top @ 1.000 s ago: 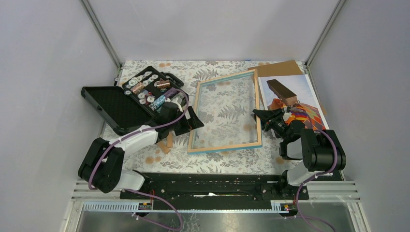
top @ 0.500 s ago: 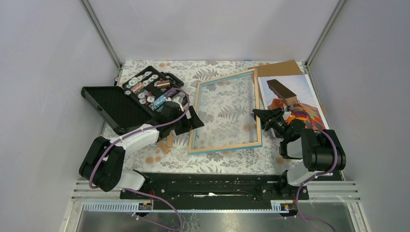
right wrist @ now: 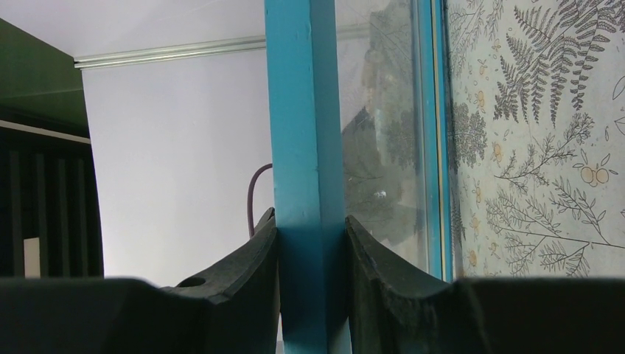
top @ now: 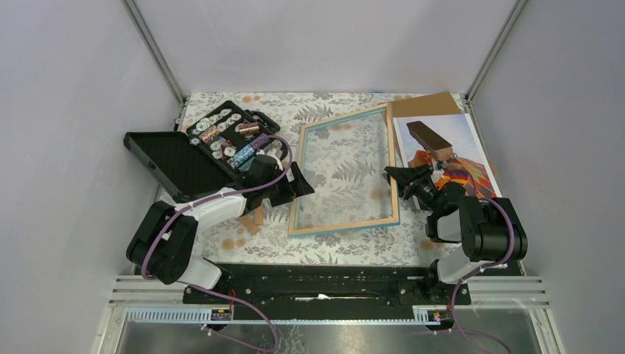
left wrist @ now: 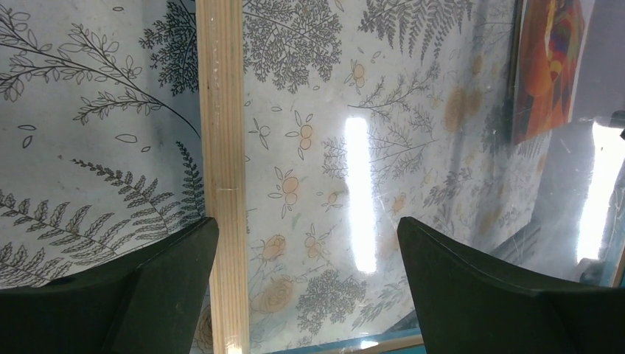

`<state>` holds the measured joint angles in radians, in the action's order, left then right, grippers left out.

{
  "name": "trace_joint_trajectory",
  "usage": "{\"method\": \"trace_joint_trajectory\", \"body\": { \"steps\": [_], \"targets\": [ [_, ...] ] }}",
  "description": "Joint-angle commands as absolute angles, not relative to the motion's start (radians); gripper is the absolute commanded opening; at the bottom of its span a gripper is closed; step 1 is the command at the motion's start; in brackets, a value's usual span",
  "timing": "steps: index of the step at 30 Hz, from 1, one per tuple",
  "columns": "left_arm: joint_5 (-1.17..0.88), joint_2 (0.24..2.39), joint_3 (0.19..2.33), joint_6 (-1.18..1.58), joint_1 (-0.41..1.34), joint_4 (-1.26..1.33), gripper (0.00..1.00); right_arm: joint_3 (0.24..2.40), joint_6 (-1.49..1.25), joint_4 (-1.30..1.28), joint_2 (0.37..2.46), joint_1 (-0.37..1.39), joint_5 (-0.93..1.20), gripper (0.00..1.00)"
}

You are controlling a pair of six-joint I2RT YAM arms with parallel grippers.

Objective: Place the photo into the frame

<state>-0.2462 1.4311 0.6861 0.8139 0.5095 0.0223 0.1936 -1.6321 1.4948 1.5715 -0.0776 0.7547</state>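
The frame (top: 343, 226) lies mid-table with its light wood back up, its right side tilted a little off the cloth. My right gripper (top: 393, 175) is shut on that right rim, and the blue rim (right wrist: 306, 133) stands pinched between both fingers (right wrist: 250, 280). My left gripper (top: 301, 184) hangs open over the frame's left side. In the left wrist view the wood rim (left wrist: 225, 140) runs by the left finger and the clear pane (left wrist: 346, 110) fills the gap of the gripper (left wrist: 308, 247). The photo (top: 451, 147) lies face up to the right of the frame, partly hidden by my right arm.
A brown backing board (top: 427, 104) lies at the back right, partly under the photo. An open black case (top: 193, 151) of small parts sits at the left. Small wooden pieces (top: 255, 216) lie by the left arm. Grey walls enclose the floral cloth (top: 339, 247).
My left gripper has moved slightly to the right, over the frame's left rim. The frame has shifted a little. The right gripper keeps its hold.
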Motion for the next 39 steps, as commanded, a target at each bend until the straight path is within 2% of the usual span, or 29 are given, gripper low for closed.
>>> {"method": "trace_joint_trajectory", "body": {
  "steps": [1, 3, 11, 17, 27, 34, 39],
  "targets": [
    [-0.306, 1.460, 0.691, 0.840, 0.512, 0.107, 0.96, 0.222, -1.675, 1.687, 1.537, -0.081, 0.785, 0.09],
    [-0.333, 1.467, 0.680, 0.855, 0.512, 0.137, 0.96, 0.222, -1.677, 1.686, 1.533, -0.081, 0.787, 0.10],
    [-0.371, 1.493, 0.656, 0.882, 0.512, 0.199, 0.96, 0.227, -1.704, 1.686, 1.493, -0.081, 0.797, 0.26],
    [-0.401, 1.518, 0.647, 0.902, 0.512, 0.247, 0.96, 0.224, -1.713, 1.687, 1.484, -0.081, 0.798, 0.27],
    [-0.442, 1.549, 0.648, 0.906, 0.513, 0.301, 0.96, 0.213, -1.685, 1.666, 1.502, -0.081, 0.799, 0.44],
    [-0.533, 1.612, 0.611, 0.969, 0.512, 0.445, 0.96, 0.181, -1.606, 1.620, 1.545, -0.081, 0.798, 0.46],
    [-0.556, 1.640, 0.591, 1.000, 0.514, 0.511, 0.96, 0.179, -1.528, 1.491, 1.497, -0.081, 0.798, 0.47]
  ]
}}
